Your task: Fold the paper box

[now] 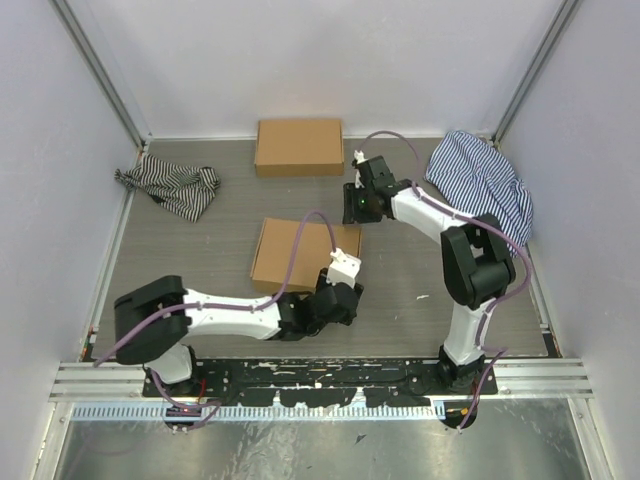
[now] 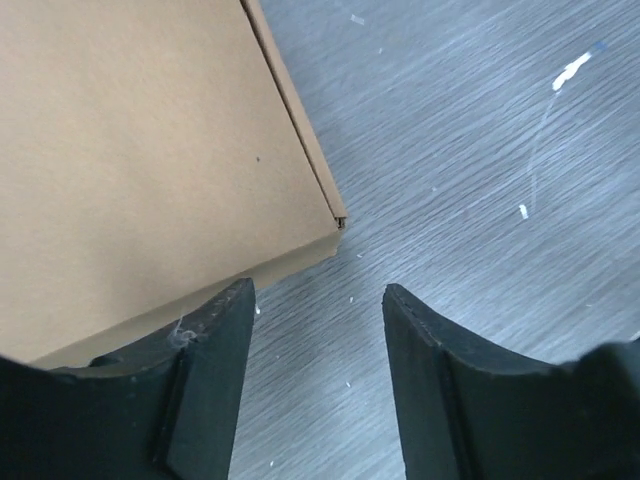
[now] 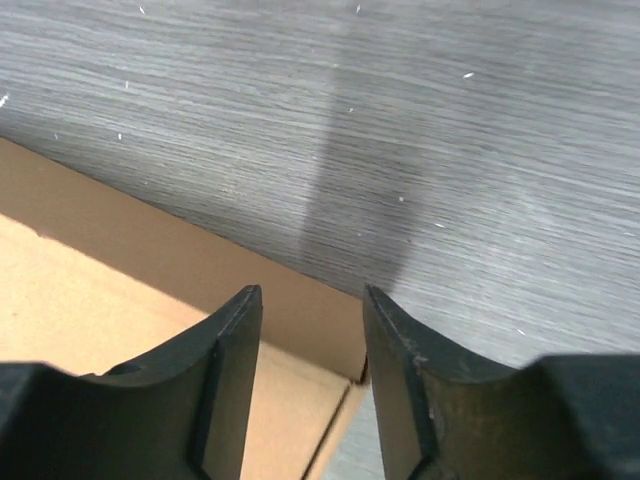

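The paper box (image 1: 297, 254) lies in the middle of the table as a low, closed brown cardboard shape. My left gripper (image 1: 341, 288) is at its near right corner. In the left wrist view the box's top (image 2: 140, 160) fills the upper left, and the left gripper (image 2: 318, 300) stands open with only bare table between its fingers. My right gripper (image 1: 357, 212) hovers at the box's far right corner. In the right wrist view it (image 3: 310, 298) is open, with the box's corner wall (image 3: 180, 255) showing between and below the fingers.
A second neat brown cardboard box (image 1: 298, 147) sits at the back centre. A dark striped cloth (image 1: 172, 186) lies at the left and a blue striped cloth (image 1: 482, 185) at the back right. White walls and metal rails enclose the grey table (image 1: 410, 290).
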You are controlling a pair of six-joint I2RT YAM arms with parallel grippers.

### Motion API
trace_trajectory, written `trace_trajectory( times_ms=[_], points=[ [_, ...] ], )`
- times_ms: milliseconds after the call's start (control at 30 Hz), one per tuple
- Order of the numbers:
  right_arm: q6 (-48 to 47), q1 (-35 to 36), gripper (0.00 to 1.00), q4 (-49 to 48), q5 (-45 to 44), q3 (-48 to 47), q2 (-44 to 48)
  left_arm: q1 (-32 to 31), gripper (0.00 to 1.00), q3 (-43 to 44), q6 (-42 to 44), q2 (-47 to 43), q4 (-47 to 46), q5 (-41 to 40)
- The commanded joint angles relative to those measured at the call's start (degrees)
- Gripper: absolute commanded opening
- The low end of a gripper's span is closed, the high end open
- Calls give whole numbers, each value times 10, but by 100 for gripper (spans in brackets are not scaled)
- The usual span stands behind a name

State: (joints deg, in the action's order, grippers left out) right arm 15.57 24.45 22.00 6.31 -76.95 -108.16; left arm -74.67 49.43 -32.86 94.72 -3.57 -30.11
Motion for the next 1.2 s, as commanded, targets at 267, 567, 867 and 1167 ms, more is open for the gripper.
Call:
trace_trajectory(
  times_ms=[267,567,867,1167],
  points=[
    [37,3,100,-34,-182,60,267,-1,98,48,56,-176,158,-150],
    [74,3,100,-35,-224,228,490,290,98,20,53,-340,291,-21],
    [78,4,100,-5,-201,281,533,377,98,59,86,-366,442,-9],
    [86,5,94,-13,-233,295,535,378,98,84,95,-380,527,-12]
  ],
)
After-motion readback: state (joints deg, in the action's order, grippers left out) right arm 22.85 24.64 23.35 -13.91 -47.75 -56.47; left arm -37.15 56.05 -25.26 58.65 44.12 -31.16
